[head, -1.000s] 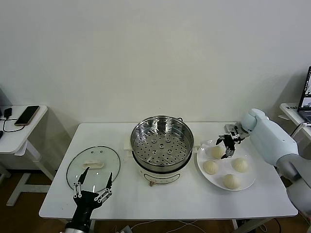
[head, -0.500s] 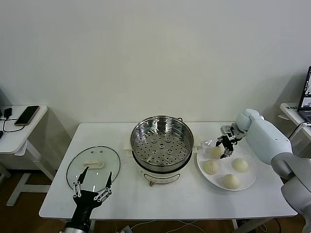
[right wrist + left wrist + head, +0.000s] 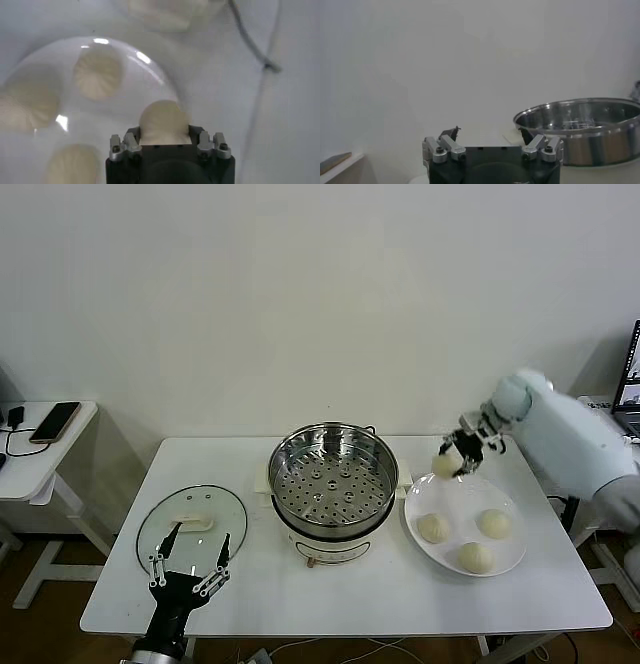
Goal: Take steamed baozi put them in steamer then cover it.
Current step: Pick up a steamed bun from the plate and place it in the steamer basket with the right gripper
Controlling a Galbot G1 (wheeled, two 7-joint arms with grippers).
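My left gripper (image 3: 188, 569) waits with its jaws spread wide, high at the near edge of the counter (image 3: 120, 604) over the glass lid (image 3: 190, 524), while the steamer (image 3: 333, 484) in the middle holds only its bare perforated tray. My right gripper (image 3: 458, 456) has its jaws closed on one baozi (image 3: 446, 465), lifted between steamer and plate (image 3: 512, 536), which carries three more. I should carry it level over the rim, lower it near the tray, then release gently without squashing the dough.
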